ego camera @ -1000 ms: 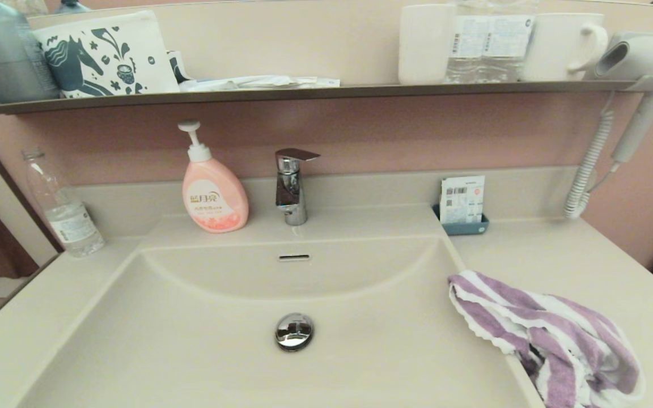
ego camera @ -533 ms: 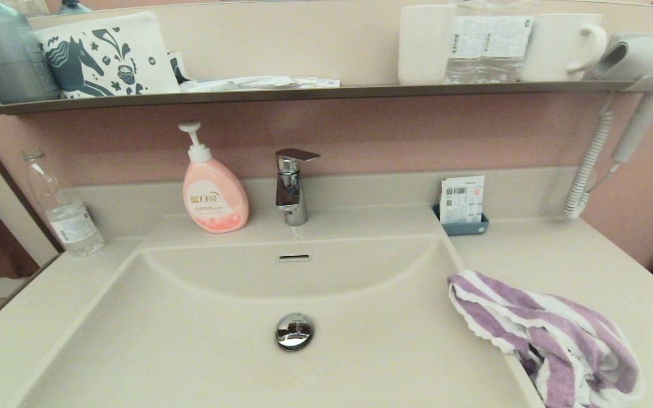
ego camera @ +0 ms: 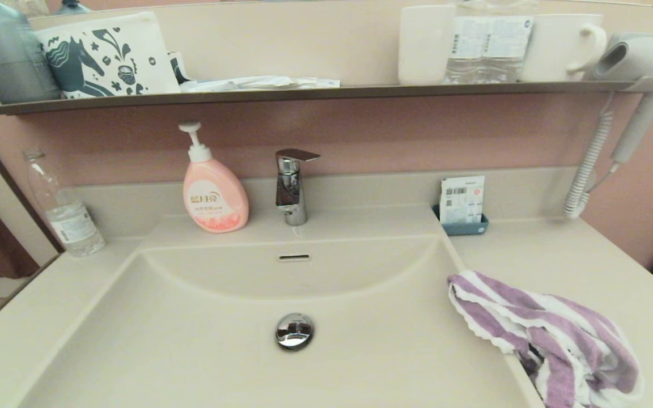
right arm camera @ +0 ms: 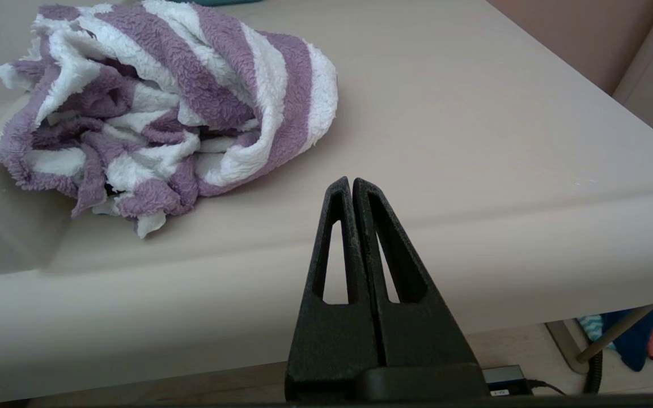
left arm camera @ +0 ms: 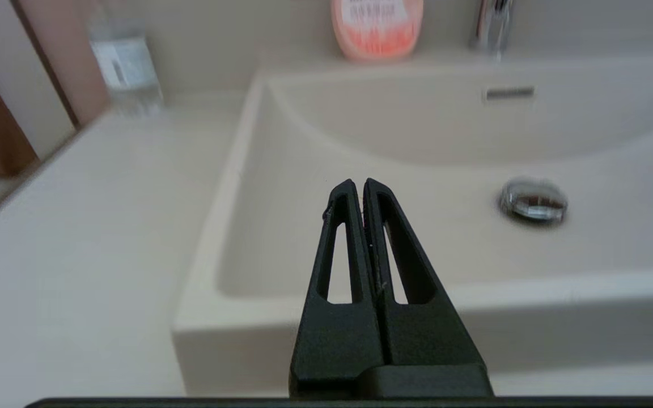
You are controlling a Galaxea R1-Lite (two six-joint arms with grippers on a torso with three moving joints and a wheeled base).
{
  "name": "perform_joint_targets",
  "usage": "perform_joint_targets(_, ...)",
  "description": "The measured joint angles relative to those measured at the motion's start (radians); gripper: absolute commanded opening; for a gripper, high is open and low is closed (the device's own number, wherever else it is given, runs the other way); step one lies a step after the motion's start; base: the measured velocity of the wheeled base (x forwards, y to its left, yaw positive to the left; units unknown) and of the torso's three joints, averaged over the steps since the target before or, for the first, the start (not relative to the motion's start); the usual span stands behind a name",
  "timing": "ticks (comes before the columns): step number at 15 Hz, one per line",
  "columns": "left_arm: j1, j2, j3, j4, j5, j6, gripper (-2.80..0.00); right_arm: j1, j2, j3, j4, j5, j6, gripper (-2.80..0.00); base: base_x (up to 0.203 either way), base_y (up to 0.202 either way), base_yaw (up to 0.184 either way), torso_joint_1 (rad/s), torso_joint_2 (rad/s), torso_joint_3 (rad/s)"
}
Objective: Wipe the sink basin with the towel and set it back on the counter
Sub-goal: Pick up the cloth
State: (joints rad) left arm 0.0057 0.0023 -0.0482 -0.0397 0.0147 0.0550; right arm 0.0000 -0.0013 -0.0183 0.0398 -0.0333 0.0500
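The towel [ego camera: 547, 334] lies in a bunched heap on the counter [ego camera: 559, 255], to the right of the sink basin [ego camera: 202, 351]. Its left edge hangs a little over the basin's right rim. Nothing is holding it.

The right gripper [right arm camera: 351, 182] is near the front edge of the counter, to the right of the towel and not touching it. Its two black fingers are pressed together with nothing between them.

The left gripper [left arm camera: 357, 184] is at the near left side of the basin, by the front rim. Its fingers are pressed together too, and they hold nothing.

In the basin sits a shiny round drain plug [ego camera: 294, 331]. At the far side stand a tap [ego camera: 291, 186] and a pink soap bottle [ego camera: 213, 187]. A clear bottle [ego camera: 63, 207] stands at the far left.
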Motion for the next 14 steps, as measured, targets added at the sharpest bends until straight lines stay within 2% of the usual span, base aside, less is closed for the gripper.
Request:
perform_joint_targets(5, 0.000, -0.003, 0.045, -0.011, -0.030, -0.012, -2.80, 0.000, 0.000, 0.000, 0.000, 0.000, 0.000, -2.80, 0.000, 0.000, 0.000, 0.000, 0.00, 0.000)
perform_joint_targets(11, 0.000, -0.003, 0.048, -0.018, -0.033, -0.036, -2.80, 0.000, 0.000, -0.002, 0.006, -0.001, -0.004, -2.80, 0.000, 0.000, 0.000, 0.000, 0.00, 0.000)
perform_joint_targets(14, 0.000, -0.003, 0.048, -0.018, -0.028, -0.098, -2.80, -0.005, 0.003, -0.039, 0.032, -0.010, -0.006, -2.80, 0.000, 0.000, 0.000, 0.000, 0.00, 0.000)
